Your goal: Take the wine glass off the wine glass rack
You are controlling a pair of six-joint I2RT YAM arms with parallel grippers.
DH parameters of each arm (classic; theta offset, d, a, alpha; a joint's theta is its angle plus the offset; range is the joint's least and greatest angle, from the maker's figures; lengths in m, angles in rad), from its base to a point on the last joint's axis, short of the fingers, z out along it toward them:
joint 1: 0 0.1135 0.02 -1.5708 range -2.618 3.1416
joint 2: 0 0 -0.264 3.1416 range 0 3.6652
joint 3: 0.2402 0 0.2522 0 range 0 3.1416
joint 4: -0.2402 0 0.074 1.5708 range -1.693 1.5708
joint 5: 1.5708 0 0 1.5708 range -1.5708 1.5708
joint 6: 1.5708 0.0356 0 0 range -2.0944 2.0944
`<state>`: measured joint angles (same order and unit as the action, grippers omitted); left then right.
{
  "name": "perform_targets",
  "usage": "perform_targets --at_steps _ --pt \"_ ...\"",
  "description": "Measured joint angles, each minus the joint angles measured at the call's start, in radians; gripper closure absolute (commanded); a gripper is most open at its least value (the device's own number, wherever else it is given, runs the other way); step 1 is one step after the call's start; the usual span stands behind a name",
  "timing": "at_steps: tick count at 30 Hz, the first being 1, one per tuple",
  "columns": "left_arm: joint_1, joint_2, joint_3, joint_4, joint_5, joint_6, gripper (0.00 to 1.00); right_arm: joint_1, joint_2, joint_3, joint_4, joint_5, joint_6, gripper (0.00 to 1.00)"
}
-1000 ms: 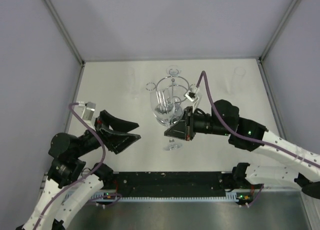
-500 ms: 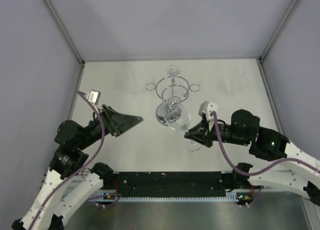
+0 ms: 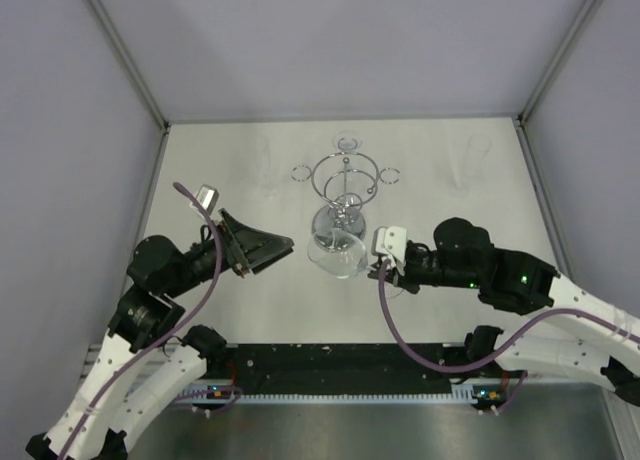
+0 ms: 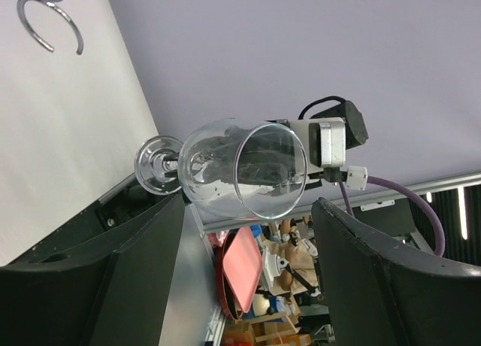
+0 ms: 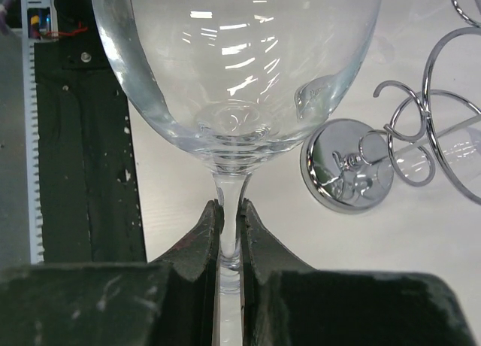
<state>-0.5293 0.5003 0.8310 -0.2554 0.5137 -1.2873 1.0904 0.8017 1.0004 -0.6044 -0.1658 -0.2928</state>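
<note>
Right wrist view: I am clamping my right pincer (image 5: 229, 210) on the thin stem of the wine glass (image 5: 237, 68), holding it near the wine glass rack (image 5: 347, 165), free of its loops. I am risking the smooth stem slipping, or the bowl swinging into the chrome; my left pincer (image 4: 248, 233) is gaping apart.

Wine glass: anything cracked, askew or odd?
No damage visible. The wine glass is off the wine glass rack, tipped on its side, stem pinched in the right gripper. The left gripper is open and empty.
</note>
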Motion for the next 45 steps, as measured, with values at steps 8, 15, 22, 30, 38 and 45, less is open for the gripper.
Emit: perform_targets --at_steps 8,15,22,30,38,45 --pt "0.0 0.008 -0.022 -0.085 0.021 0.041 0.37 0.018 0.066 0.051 -0.047 -0.008 -0.075 1.0" --pt "0.0 0.053 -0.022 -0.127 0.047 0.096 0.41 0.055 0.114 0.085 -0.082 0.016 -0.109 1.0" --pt "-0.001 0.059 -0.022 -0.159 0.055 0.126 0.55 0.072 0.148 0.089 -0.111 0.051 -0.134 1.0" --pt "-0.001 0.058 -0.022 -0.176 0.066 0.156 0.64 0.081 0.19 0.14 -0.124 0.083 -0.136 1.0" --pt "0.0 0.056 -0.022 -0.22 0.065 0.195 0.81 0.102 0.259 0.188 -0.159 0.118 -0.152 1.0" --pt "0.003 0.06 -0.023 -0.309 0.018 0.254 1.0 0.119 0.286 0.212 -0.189 0.165 -0.179 1.0"
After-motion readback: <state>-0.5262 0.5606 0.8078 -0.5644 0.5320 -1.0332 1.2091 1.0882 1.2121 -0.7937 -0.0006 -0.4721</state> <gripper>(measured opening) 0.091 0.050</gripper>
